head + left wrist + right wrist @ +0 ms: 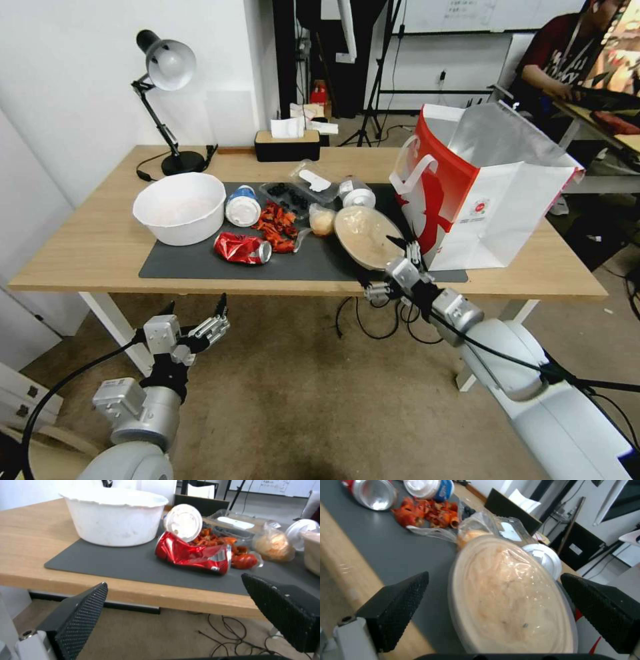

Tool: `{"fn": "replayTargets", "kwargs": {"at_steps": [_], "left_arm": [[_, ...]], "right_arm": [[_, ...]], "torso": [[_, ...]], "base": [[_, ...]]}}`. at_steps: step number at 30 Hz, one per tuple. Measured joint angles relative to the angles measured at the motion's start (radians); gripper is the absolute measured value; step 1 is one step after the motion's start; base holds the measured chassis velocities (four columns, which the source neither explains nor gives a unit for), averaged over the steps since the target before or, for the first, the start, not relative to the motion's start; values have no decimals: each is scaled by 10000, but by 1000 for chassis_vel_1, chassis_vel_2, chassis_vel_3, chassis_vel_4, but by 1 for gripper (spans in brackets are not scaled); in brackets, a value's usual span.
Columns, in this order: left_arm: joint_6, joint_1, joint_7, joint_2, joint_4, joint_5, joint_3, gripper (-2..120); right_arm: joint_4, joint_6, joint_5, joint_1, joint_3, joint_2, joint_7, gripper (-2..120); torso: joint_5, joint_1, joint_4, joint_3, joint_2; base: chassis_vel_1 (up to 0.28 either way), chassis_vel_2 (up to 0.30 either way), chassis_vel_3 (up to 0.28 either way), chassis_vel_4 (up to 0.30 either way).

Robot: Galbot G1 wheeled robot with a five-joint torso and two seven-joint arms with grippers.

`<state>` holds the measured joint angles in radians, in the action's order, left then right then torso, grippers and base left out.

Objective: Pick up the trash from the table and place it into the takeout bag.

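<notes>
On the dark mat of the table (100, 253) lies the trash: a crushed red can (241, 248) (193, 555), a blue cup with white lid (242, 205), red crayfish shells (277, 227), a clear tray (303, 187), a clear plastic cup (357, 193) and an oval tan lidded bowl (365, 237) (513, 597). The red and white takeout bag (480, 193) stands open just right of the bowl. My right gripper (388, 267) (493, 578) is open, one finger on each side of the bowl's near end. My left gripper (195, 308) (173, 581) hangs open in front of the table's front edge, facing the can.
A large white bowl (179, 207) sits at the mat's left end. A small clear bag of food (322, 220) lies beside the tan bowl. A black tissue box (287, 145) and black desk lamp (167, 73) stand at the back. Cables hang under the table.
</notes>
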<state>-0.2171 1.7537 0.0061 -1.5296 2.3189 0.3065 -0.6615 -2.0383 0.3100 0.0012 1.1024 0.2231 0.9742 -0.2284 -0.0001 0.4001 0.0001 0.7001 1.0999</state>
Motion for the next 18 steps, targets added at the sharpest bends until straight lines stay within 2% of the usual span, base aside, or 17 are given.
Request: {"fn": "replayTargets", "kwargs": {"at_steps": [13,18], "left_arm": [[59,-86,-40,-55,-199,-60,32,100],[87,-107,-45,-65,-275,-110,38,100]], "right_arm": [[433,565,-4,-796,-812,-119,-138,100],[553,605,-412,-998,-1224,-130,-153,100]], "torso": [[2,-1,-1,-1,0],[1,0,-1,-1,0]], "base": [[0,0,0,0],[0,0,0,0]]}}
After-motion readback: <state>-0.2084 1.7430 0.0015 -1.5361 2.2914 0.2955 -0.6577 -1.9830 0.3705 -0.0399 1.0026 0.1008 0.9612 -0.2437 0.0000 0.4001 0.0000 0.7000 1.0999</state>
